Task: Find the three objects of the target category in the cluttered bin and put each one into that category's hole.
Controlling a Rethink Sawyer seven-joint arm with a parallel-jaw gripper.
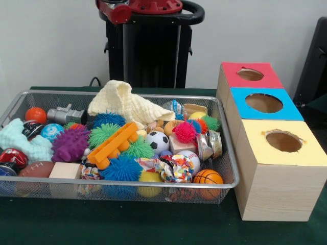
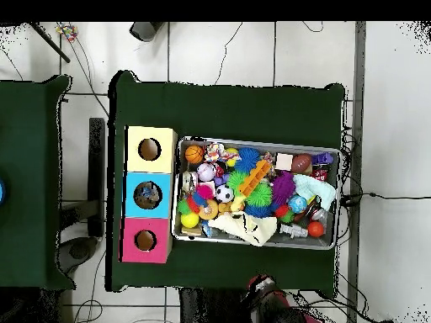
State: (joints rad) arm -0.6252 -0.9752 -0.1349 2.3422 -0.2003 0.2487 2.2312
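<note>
A wire mesh bin (image 1: 225, 153) sat on a dark green table (image 1: 153, 224), crammed with small toys. Among them lay a soccer ball (image 1: 157, 141), a mini basketball (image 1: 208, 177), a baseball (image 1: 192, 160), a purple spiky ball (image 1: 70, 144), an orange block toy (image 1: 113, 144) and a pale yellow cloth (image 1: 125, 102) draped at the back. Just beside the bin stood a wooden box with three holes in a row: red (image 1: 250, 74), blue (image 1: 263, 103) and yellow (image 1: 283, 141). The red arm (image 1: 140, 7) was drawn back above the table; its gripper showed in neither view, so its state could not be told
</note>
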